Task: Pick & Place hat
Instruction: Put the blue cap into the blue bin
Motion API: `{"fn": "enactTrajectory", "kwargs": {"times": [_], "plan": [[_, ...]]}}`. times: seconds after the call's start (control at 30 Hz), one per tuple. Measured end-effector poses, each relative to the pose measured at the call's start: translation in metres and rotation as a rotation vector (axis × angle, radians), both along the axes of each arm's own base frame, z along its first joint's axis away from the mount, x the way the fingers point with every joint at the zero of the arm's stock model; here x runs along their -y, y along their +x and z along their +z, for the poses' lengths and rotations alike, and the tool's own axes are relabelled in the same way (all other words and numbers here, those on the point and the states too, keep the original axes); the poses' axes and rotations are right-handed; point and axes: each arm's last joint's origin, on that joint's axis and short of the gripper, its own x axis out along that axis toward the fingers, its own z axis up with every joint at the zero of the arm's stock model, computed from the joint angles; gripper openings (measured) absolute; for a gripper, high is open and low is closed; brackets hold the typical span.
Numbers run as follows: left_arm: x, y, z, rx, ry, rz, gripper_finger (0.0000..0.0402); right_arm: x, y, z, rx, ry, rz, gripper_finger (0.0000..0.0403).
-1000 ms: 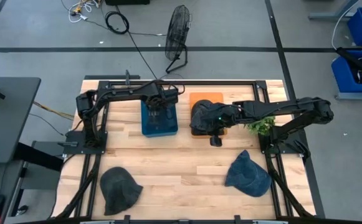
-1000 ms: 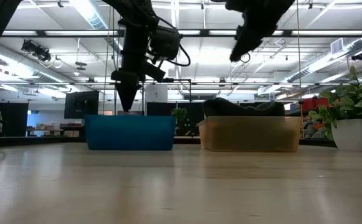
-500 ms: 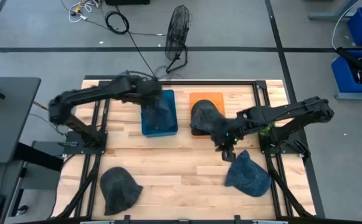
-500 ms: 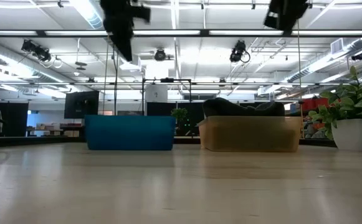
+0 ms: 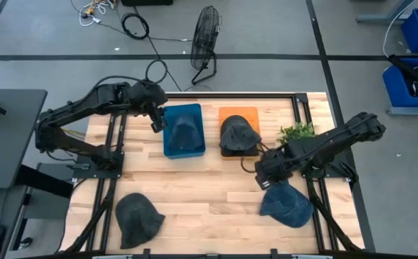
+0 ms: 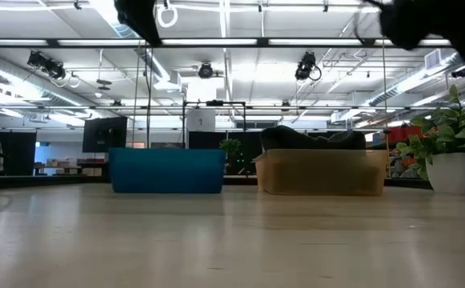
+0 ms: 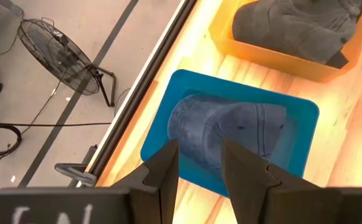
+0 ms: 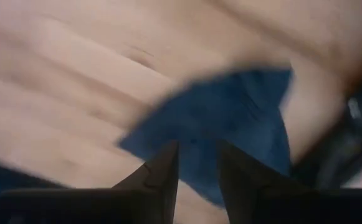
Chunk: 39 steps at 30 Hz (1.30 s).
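Blue hat (image 5: 285, 202) lies flat at the table's front right, long axis diagonal, peak toward the centre. Right gripper (image 5: 264, 178) hovers just beside it, jaws slightly parted, empty. Left gripper (image 5: 156, 122), jaws slightly parted, sits beside the blue bin (image 5: 183, 130).

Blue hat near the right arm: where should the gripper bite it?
Come straight down on the blue hat, which lies slumped flat on the table. Pinch the raised crown fold nearest the right gripper, already beside that edge.
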Motion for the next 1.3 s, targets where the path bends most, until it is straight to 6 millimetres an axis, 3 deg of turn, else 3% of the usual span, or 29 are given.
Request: {"fn": "enactTrajectory", "kwargs": {"times": [0.2, 0.37, 0.53, 0.87, 1.07, 1.3], "plan": [[-0.001, 0.002, -0.003, -0.028, -0.003, -0.007, 0.0122, -0.008, -0.022, -0.039, -0.237, 0.056, -0.172, 0.011], [0.0, 0.002, -0.003, -0.043, 0.008, -0.025, 0.0122, -0.01, -0.028, -0.059, -0.275, 0.075, -0.22, 0.011], [0.0, 0.002, -0.004, -0.044, 0.008, -0.026, 0.0122, -0.012, -0.023, -0.072, -0.192, 0.114, -0.21, 0.011], [0.0, 0.001, -0.004, -0.047, 0.004, -0.022, 0.0122, -0.01, -0.041, -0.095, -0.333, 0.133, -0.276, 0.011], [0.0, 0.001, -0.004, -0.047, 0.004, -0.022, 0.0122, -0.014, -0.047, -0.104, -0.316, 0.094, -0.252, 0.0108], [0.0, 0.001, -0.004, -0.046, 0.003, -0.02, 0.0122, -0.013, -0.052, -0.114, -0.304, 0.096, -0.218, 0.0048]]}}
